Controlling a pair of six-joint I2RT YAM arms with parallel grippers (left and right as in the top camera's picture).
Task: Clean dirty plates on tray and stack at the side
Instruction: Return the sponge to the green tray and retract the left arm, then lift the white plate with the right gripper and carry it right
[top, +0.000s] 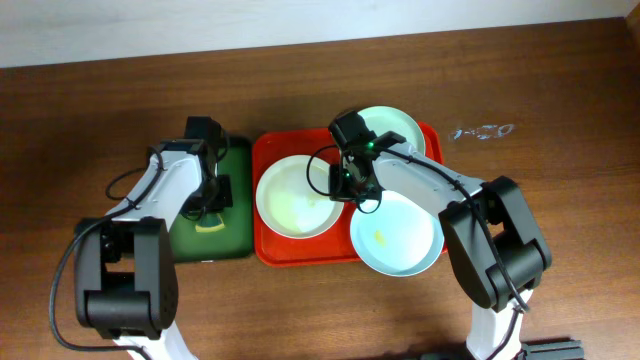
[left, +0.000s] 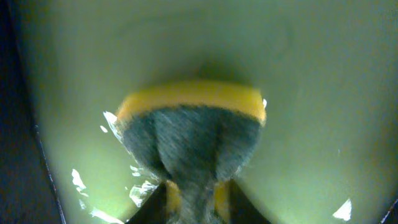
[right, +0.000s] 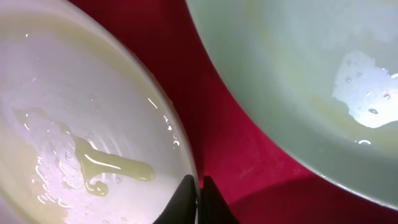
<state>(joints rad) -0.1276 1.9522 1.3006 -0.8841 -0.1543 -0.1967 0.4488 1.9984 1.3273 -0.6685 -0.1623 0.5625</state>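
Cream plate (top: 290, 200), smeared yellow, on the left of the tray (top: 266, 150); far mint plate (top: 402, 125) and near mint plate (top: 400, 240) on the right, the latter overhanging the rim, where a knock might tip it off. Right fingers (right: 186, 198), either side of the cream rim, pinch it. Left fingers (left: 152, 210) flank the sponge (left: 193, 134) over the green tray (top: 235, 235); grip cannot be told. Brown wooden counter (top: 100, 100); room unseen.

Green tray (top: 236, 232), yellow sponge (left: 193, 121), wooden table (top: 100, 100)
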